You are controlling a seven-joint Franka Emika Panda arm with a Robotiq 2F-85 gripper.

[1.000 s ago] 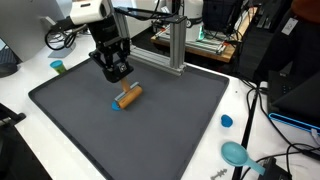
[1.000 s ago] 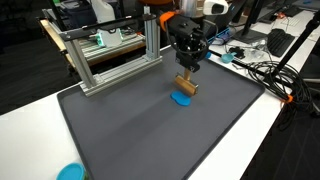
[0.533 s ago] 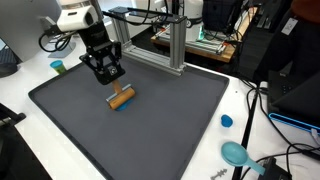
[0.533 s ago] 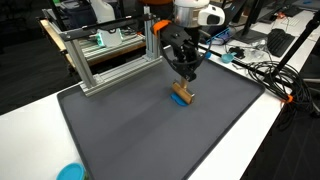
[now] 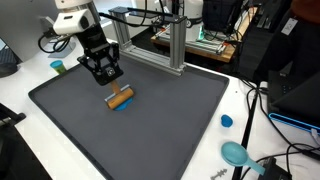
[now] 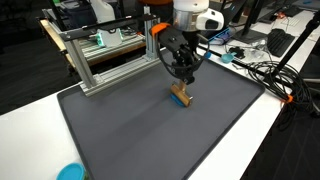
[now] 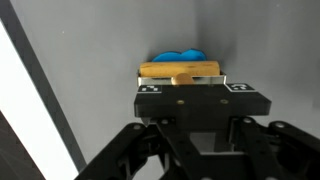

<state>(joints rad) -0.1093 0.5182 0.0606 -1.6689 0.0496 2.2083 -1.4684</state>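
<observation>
My gripper (image 5: 106, 74) hangs above the dark mat (image 5: 170, 125), holding the wooden tool (image 5: 120, 98) by its handle, with its roller on the blue dough. In both exterior views I see the tool's handle held between my fingers. My fingers are closed on the handle, not pressed together; in the wrist view the gripper (image 7: 196, 98) body blocks the fingertips, and from outside they look only slightly parted.

In the wrist view the tool (image 7: 180, 70) shows its tan wooden bar lying crosswise just beyond my gripper, with a piece of blue dough (image 7: 181, 56) peeking out past the far side of the bar. In an exterior view that blue dough lies under the bar of the tool.

Measured from the tool: an aluminium frame (image 5: 172, 45) stands behind it at the mat's back edge, and shows as well (image 6: 110, 55). A small teal cup (image 5: 58, 67) sits off the mat on the white table (image 5: 255, 135), beyond my gripper. A blue cap (image 5: 226, 121) and a teal round object (image 5: 236, 153) lie well apart from the tool, off the mat's far corner.
</observation>
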